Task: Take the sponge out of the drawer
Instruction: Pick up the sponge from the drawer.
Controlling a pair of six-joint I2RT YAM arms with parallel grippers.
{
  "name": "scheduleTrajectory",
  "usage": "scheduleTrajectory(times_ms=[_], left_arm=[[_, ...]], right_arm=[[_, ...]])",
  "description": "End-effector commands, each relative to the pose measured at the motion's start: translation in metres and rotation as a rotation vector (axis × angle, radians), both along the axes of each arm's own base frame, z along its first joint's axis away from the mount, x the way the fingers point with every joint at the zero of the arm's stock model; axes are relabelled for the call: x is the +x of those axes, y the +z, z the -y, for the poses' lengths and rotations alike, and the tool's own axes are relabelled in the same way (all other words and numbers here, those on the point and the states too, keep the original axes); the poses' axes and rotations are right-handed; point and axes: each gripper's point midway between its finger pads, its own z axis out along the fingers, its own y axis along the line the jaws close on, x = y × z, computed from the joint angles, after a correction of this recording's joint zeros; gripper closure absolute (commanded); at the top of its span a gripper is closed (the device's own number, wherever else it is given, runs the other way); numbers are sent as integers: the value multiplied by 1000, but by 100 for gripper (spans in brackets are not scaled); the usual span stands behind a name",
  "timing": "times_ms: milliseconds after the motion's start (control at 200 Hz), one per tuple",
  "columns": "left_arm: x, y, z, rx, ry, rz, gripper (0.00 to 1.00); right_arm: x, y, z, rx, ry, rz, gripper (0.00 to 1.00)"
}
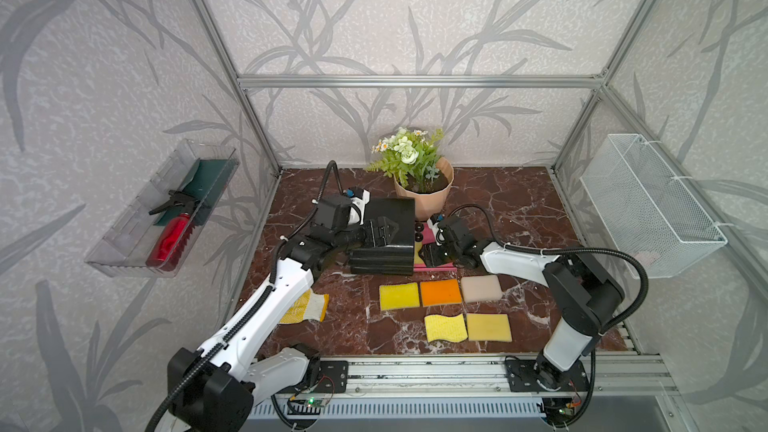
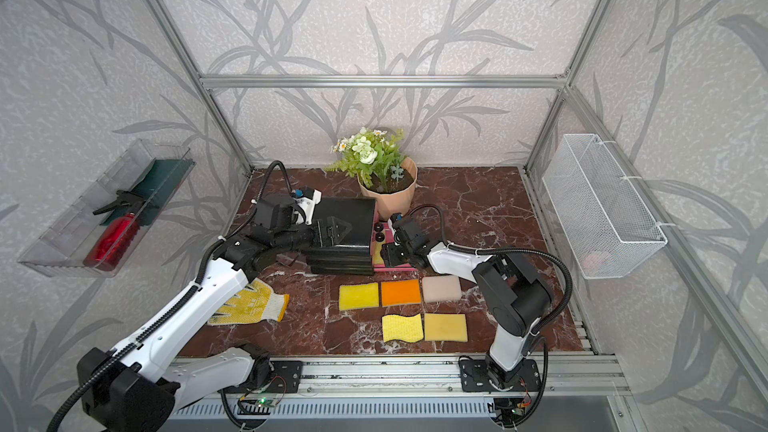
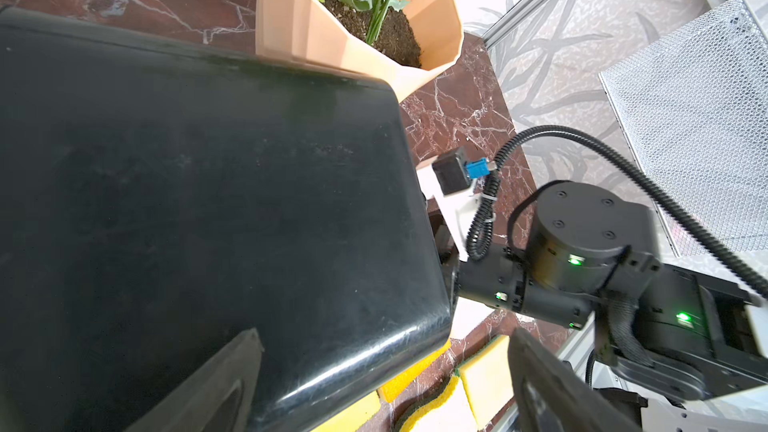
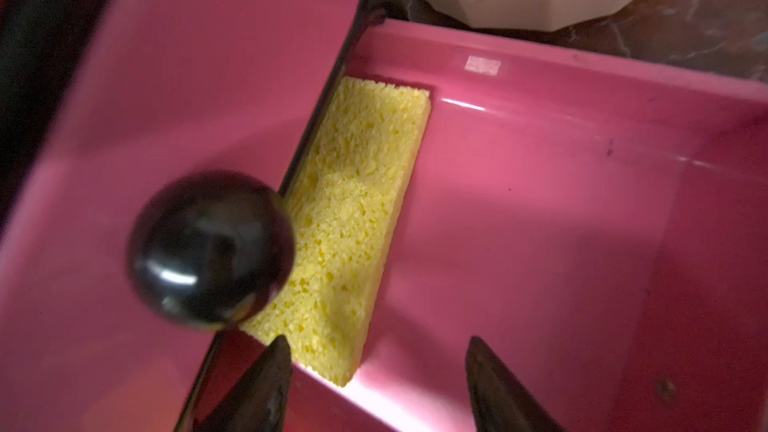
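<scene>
Where the yellow porous rectangular sponge (image 4: 353, 218) is lying: flat on the floor of the pink plastic drawer (image 4: 561, 209), with one long edge running under a pink panel (image 4: 208, 76) that is carrying a black round knob (image 4: 210, 249); in both top views only a yellow sliver is showing, at frame centre.
Drawer position: sticking out of the black glossy cabinet (image 1: 390, 214) toward the right of the frame, just below the peach faceted flowerpot (image 1: 428, 197).
Right tool (image 4: 378, 351): hanging over the open drawer with its jaws apart and nothing between them; one fingertip (image 4: 257, 392) is overlapping the sponge's near end in the wrist view, and contact cannot be told.
Left tool (image 3: 384, 342): holding its jaws wide apart and gripping nothing, one finger (image 3: 216, 388) lying over the cabinet's top, its twin reaching past the edge.
Dark red marble tabletop (image 1: 519, 209): carrying an orange square pad (image 1: 440, 292) among four others at lower centre, close in front of the drawer.
Yellow-and-white knitted glove (image 2: 249, 305): lying at lower left, partly under the left arm.
</scene>
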Motion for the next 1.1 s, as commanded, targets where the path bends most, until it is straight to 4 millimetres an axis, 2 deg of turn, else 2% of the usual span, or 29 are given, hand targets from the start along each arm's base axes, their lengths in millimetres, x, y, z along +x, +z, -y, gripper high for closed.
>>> scheduleTrajectory(times_ms=[0,270,570,645,805,960,1095], left_arm=[[0,9,-4,-19,6,31,8],[2,4,-7,-11,26,18,9],[5,2,-13,-9,50,8,9],[4,2,-13,-15,47,7,10],[5,3,-13,-23,46,7,10],[5,2,-13,-24,47,6,10],[6,0,-13,-26,46,2,10]], right_arm=[[8,1,-11,16,-6,11,36],[10,-11,-6,-53,-63,22,43],[5,-21,-23,-41,-44,3,49],[6,-22,-23,-38,-53,0,56],[6,-27,-19,-47,-74,-5,82],[7,-20,-9,-72,-101,31,100],[9,6,0,-63,-117,110,100]])
